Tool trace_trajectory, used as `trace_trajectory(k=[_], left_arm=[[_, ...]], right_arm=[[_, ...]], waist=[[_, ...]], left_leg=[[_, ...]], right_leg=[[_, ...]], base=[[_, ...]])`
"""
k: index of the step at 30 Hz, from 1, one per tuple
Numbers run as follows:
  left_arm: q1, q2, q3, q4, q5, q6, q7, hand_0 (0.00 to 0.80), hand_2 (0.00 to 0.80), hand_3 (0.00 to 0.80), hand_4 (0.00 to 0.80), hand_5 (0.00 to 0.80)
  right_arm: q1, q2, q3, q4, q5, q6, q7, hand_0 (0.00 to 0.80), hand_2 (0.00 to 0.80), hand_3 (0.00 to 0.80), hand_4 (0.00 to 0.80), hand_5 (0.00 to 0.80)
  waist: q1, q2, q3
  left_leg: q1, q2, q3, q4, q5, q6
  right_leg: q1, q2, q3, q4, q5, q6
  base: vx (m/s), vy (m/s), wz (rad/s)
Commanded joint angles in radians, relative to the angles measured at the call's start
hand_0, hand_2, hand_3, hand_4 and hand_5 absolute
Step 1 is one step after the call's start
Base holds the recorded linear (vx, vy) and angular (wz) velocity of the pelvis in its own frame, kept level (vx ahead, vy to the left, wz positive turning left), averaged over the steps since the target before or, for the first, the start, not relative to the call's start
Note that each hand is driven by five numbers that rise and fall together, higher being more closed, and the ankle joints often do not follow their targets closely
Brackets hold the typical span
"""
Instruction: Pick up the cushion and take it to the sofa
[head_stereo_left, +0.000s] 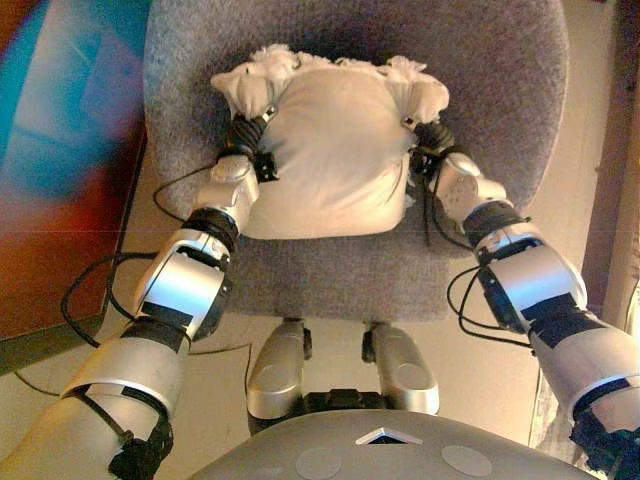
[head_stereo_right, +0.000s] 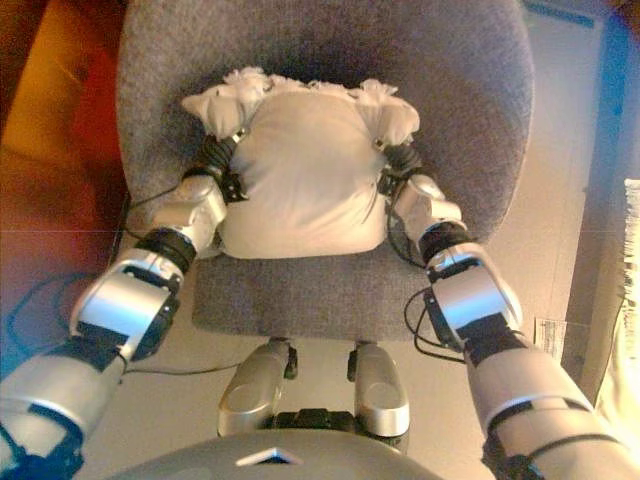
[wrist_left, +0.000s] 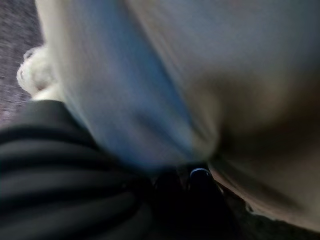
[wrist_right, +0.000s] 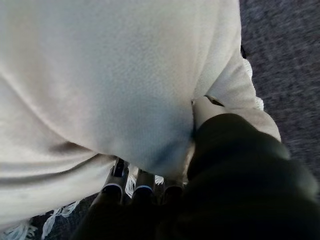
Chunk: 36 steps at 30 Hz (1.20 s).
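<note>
A cream cushion with fringed far corners lies on the seat of a grey upholstered chair. My left hand is pressed into the cushion's left side, and the bulging corner covers most of it. It shows only as a dark cover in the left wrist view against the cushion. My right hand grips the cushion's right side. In the right wrist view its fingers reach under the cushion, and the cloth folds in over the hand.
The chair's front edge is just ahead of me. A dark reddish and blue panel stands to the left. Pale floor shows to the right of the chair.
</note>
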<state>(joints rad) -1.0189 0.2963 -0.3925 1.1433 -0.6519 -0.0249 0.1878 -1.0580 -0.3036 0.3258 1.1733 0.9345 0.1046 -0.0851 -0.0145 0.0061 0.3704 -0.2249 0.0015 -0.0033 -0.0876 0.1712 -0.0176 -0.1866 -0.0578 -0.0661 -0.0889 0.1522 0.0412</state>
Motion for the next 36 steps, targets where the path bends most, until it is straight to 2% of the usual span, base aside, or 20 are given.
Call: trace_trajectory(k=[1, 5, 8, 11, 15, 17, 19, 22, 24, 27, 31, 33, 34, 36], left_arm=[[-0.090, -0.048, -0.071, 0.099, -0.026, 0.033, -0.001, 0.000, 0.000, 0.000, 0.000, 0.000], [-0.044, 0.055, -0.048, 0.055, -0.069, -0.016, 0.026, 0.000, 0.000, 0.000, 0.000, 0.000], [0.041, 0.161, -0.004, -0.020, -0.084, -0.082, 0.065, 0.000, 0.000, 0.000, 0.000, 0.000], [0.143, 0.256, 0.081, -0.083, -0.114, -0.150, 0.093, 0.000, 0.000, 0.000, 0.000, 0.000], [0.357, 0.319, 0.216, -0.196, -0.101, -0.157, 0.142, 0.000, 0.000, 0.000, 0.000, 0.000], [0.475, 0.314, 0.277, -0.223, -0.071, -0.143, 0.146, 0.000, 0.000, 0.000, 0.000, 0.000], [0.588, 0.297, 0.322, -0.240, -0.005, -0.135, 0.201, 0.000, 0.000, 0.000, 0.000, 0.000], [0.766, 0.243, 0.385, -0.249, 0.048, -0.106, 0.240, 0.000, 0.000, 0.000, 0.000, 0.000], [0.863, 0.215, 0.430, -0.198, 0.089, -0.100, 0.243, 0.000, 0.000, 0.000, 0.000, 0.000], [0.966, 0.172, 0.468, -0.179, 0.191, -0.091, 0.280, 0.000, 0.000, 0.000, 0.000, 0.000], [1.074, 0.112, 0.464, -0.143, 0.369, -0.059, 0.321, 0.000, 0.000, 0.000, 0.000, 0.000], [1.099, 0.091, 0.456, -0.090, 0.384, -0.043, 0.308, 0.000, 0.000, 0.000, 0.000, 0.000], [1.104, 0.086, 0.452, -0.073, 0.387, -0.016, 0.289, 0.000, 0.000, 0.000, 0.000, 0.000], [1.110, 0.044, 0.438, 0.019, 0.398, -0.023, 0.275, 0.000, 0.000, 0.000, 0.000, 0.000]], right_arm=[[-0.079, 0.000, 0.028, 0.061, 0.020, 0.013, 0.008, 0.000, 0.000, 0.000, 0.000, 0.000], [-0.065, -0.090, 0.013, 0.006, 0.061, -0.076, -0.038, 0.000, 0.000, 0.000, 0.000, 0.000], [0.011, -0.163, -0.017, -0.128, 0.049, -0.153, -0.068, 0.000, 0.000, 0.000, 0.000, 0.000], [0.120, -0.242, -0.046, -0.280, -0.040, -0.200, -0.132, 0.000, 0.000, 0.000, 0.000, 0.000], [0.345, -0.328, -0.120, -0.500, -0.204, -0.228, -0.209, 0.000, 0.000, 0.000, 0.000, 0.000], [0.468, -0.341, -0.193, -0.585, -0.245, -0.253, -0.238, 0.000, 0.000, 0.000, 0.000, 0.000], [0.602, -0.318, -0.283, -0.644, -0.280, -0.291, -0.292, 0.000, 0.000, 0.000, 0.000, 0.000], [0.805, -0.273, -0.412, -0.679, -0.304, -0.320, -0.323, 0.000, 0.000, 0.000, 0.000, 0.000], [0.908, -0.250, -0.477, -0.632, -0.359, -0.317, -0.354, 0.000, 0.000, 0.000, 0.000, 0.000], [1.021, -0.212, -0.547, -0.587, -0.349, -0.282, -0.392, 0.000, 0.000, 0.000, 0.000, 0.000], [1.145, -0.121, -0.600, -0.360, -0.320, -0.196, -0.446, 0.000, 0.000, 0.000, 0.000, 0.000], [1.168, -0.081, -0.598, -0.210, -0.312, -0.168, -0.412, 0.000, 0.000, 0.000, 0.000, 0.000], [1.172, -0.071, -0.595, -0.175, -0.319, -0.101, -0.398, 0.000, 0.000, 0.000, 0.000, 0.000], [1.180, -0.018, -0.556, -0.029, -0.305, -0.098, -0.339, 0.000, 0.000, 0.000, 0.000, 0.000]], waist=[[-0.014, 0.005, 0.058], [-0.011, 0.019, 0.057], [-0.011, 0.022, 0.049], [-0.013, 0.023, 0.034], [-0.012, 0.021, -0.001], [-0.015, 0.019, -0.021], [-0.020, 0.018, -0.047], [-0.023, 0.017, -0.099], [-0.026, 0.014, -0.142], [-0.026, 0.007, -0.191], [-0.017, -0.010, -0.244], [-0.010, -0.017, -0.258], [-0.008, -0.019, -0.261], [-0.004, -0.025, -0.272]], left_leg=[[-0.001, -0.009, 0.031, 0.042, -0.125, -0.035], [0.002, -0.014, 0.032, 0.049, -0.131, -0.037], [0.013, -0.015, 0.040, 0.053, -0.141, -0.038], [0.030, -0.016, 0.044, 0.054, -0.154, -0.039], [0.070, -0.021, 0.043, 0.051, -0.174, -0.037], [0.093, -0.022, 0.045, 0.050, -0.184, -0.034], [0.119, -0.020, 0.047, 0.048, -0.193, -0.030], [0.162, -0.017, 0.050, 0.043, -0.203, -0.023], [0.201, -0.012, 0.057, 0.035, -0.208, -0.025], [0.246, -0.009, 0.058, 0.020, -0.208, -0.024], [0.306, -0.008, 0.060, 0.005, -0.217, -0.020], [0.331, -0.006, 0.060, 0.001, -0.224, -0.016], [0.336, -0.006, 0.059, 0.000, -0.225, -0.015], [0.357, -0.008, 0.056, 0.000, -0.230, -0.009]], right_leg=[[-0.050, -0.038, 0.035, 0.022, -0.054, 0.051], [-0.052, -0.044, 0.019, 0.035, -0.067, 0.052], [-0.042, -0.046, 0.005, 0.041, -0.082, 0.048], [-0.024, -0.049, -0.010, 0.043, -0.099, 0.044], [0.018, -0.054, -0.032, 0.040, -0.121, 0.039], [0.041, -0.053, -0.037, 0.039, -0.130, 0.036], [0.067, -0.051, -0.043, 0.038, -0.138, 0.035], [0.112, -0.044, -0.045, 0.029, -0.145, 0.036], [0.153, -0.038, -0.048, 0.021, -0.149, 0.036], [0.194, -0.027, -0.048, 0.013, -0.151, 0.036], [0.253, -0.011, -0.045, 0.007, -0.161, 0.033], [0.279, -0.004, -0.042, 0.005, -0.167, 0.031], [0.285, -0.002, -0.041, 0.005, -0.169, 0.030], [0.309, 0.005, -0.033, 0.004, -0.171, 0.027]], base=[[0.001, 0.019, 0.08], [0.028, 0.023, 0.06], [0.044, 0.017, 0.00], [0.045, 0.002, 0.00], [0.061, -0.025, 0.00], [0.057, -0.033, -0.01], [0.064, -0.043, -0.04], [0.100, -0.049, 0.02], [0.142, -0.046, 0.02], [0.118, -0.051, 0.02], [0.061, -0.057, 0.04], [0.031, -0.062, 0.07], [0.023, -0.065, 0.09], [0.042, -0.067, 0.07]])
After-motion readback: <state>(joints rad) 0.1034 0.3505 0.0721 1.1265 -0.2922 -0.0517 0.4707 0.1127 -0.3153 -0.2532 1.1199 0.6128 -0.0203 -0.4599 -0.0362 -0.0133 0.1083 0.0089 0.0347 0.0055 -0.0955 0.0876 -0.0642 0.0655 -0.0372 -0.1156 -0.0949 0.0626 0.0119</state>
